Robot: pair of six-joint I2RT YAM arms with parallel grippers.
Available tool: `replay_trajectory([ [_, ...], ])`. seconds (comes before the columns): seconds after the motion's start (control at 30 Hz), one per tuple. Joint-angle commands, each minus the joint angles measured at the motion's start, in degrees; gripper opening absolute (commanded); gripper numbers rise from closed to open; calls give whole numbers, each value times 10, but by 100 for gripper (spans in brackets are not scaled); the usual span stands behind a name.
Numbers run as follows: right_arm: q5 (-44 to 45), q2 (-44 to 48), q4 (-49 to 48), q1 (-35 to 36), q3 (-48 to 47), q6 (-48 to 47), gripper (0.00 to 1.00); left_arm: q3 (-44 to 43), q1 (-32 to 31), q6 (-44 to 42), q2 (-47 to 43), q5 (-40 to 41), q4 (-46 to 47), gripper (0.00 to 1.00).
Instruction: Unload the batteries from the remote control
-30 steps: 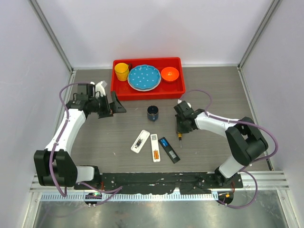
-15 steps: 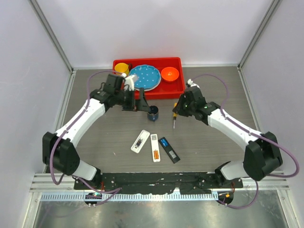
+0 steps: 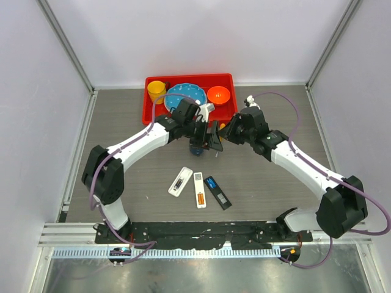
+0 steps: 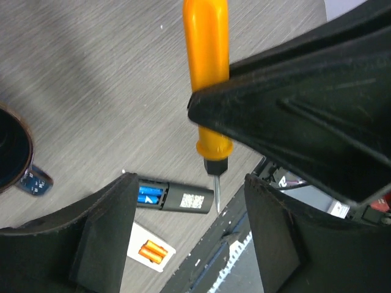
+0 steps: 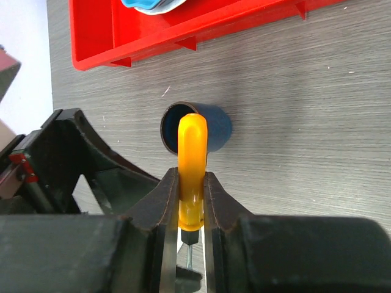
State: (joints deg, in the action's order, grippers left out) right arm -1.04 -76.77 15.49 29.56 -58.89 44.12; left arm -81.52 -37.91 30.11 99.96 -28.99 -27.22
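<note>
**A:** Two orange batteries point(image 3: 200, 198) sit in the middle white remote point(image 3: 198, 180). Blue batteries point(image 3: 211, 182) sit in the black remote point(image 3: 221, 196) just beside it. What look like dark grey cells point(image 3: 179, 182) sit in the other white remote point(image 3: 175, 190). All three remotes lie face-open on the table point(image 3: 134, 177), in front of the blue cup.

**B:** So nothing is out?

**A:** No cell lies loose on the table, so the unloading looks wholly undone.

**B:** And the claws?

**A:** The right gripper point(image 5: 190, 177) pinches the orange-handled screwdriver point(image 5: 191, 140) by its handle, near the blue cup point(image 5: 217, 128). The left gripper point(image 4: 189, 183) hangs close by with its fingers spread either side of the shaft. As far as its wrist view shows, it touches nothing.

**B:** What is left?

**A:** Every cell has to come out of its compartment, probably pried with that tool.
</note>
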Motion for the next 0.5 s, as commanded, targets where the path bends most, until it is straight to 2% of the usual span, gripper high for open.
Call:
replay_trajectory([
  [0.0, -3, 37, -23, 0, -2, 25, 1, -39, -6, 14, 16, -12, 39, 69],
  [0.03, -3, 39, -24, -1, -2, 27, 1, -38, -6, 18, 19, -15, 42, 65],
  [0.07, -3, 40, -23, -1, -2, 28, 1, -36, -6, 21, 21, -25, 47, 52],
  [0.13, -2, 42, -25, -1, 0, 30, 1, -33, -6, 32, 26, -36, 66, 38],
  [0.17, -2, 42, -25, 0, 1, 30, 1, -30, -6, 35, 27, -42, 71, 18],
  [0.23, -6, 43, -27, 0, 2, 32, 1, -29, -6, 40, 27, -48, 75, 1],
  [0.37, -6, 50, -28, -2, -2, 16, 9, -22, 1, 43, 16, -47, 78, 0],
  [0.4, -6, 52, -29, -3, -3, 12, 22, -19, 6, 44, 11, -48, 80, 0],
  [0.43, -11, 55, -28, -8, -3, 6, 40, -13, 16, 46, 1, -48, 81, 0],
  [0.47, -10, 64, -29, -9, -6, -11, 73, -9, 24, 50, -5, -48, 81, 0],
])
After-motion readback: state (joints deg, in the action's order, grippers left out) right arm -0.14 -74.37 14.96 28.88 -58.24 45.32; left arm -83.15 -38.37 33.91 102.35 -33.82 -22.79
